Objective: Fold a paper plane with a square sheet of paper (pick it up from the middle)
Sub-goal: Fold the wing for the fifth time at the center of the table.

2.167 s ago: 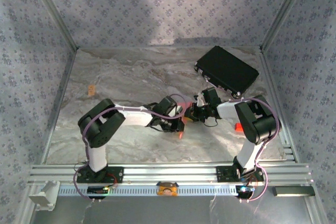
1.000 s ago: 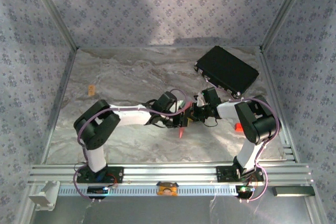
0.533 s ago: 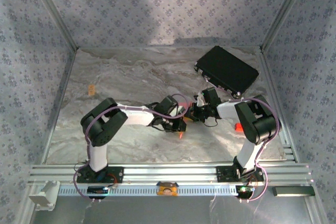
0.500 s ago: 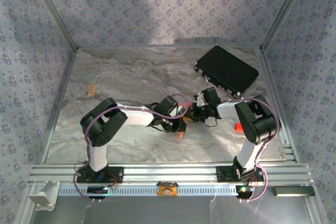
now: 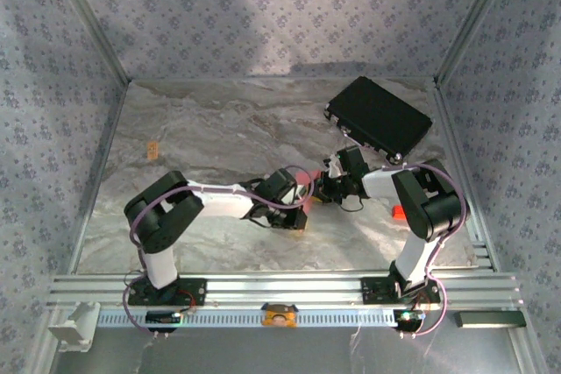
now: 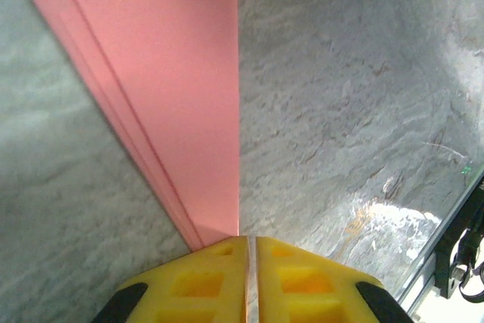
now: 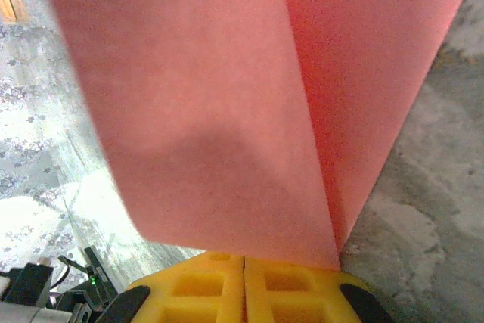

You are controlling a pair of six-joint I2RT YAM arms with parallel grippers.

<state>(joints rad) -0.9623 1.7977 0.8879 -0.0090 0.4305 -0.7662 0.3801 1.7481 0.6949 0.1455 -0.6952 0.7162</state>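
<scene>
Salmon paper [image 6: 174,73] pressed by left claw [image 6: 247,262], clamped by right claw [image 7: 243,277] (mid-table), layered edges, open marble [image 5: 210,120] around

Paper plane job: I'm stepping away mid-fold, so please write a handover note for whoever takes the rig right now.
Left end effector: slightly open, pressing on the narrow end of the folded pink paper.
Right end effector: shut on the same paper, beside a crease.
Paper: on the middle of the table, held by the right arm and pressed by the left. The black case sits back right, apart from it.
Done: paper picked up, several layers folded.
Left: the finishing folds; these views don't show how many.
</scene>
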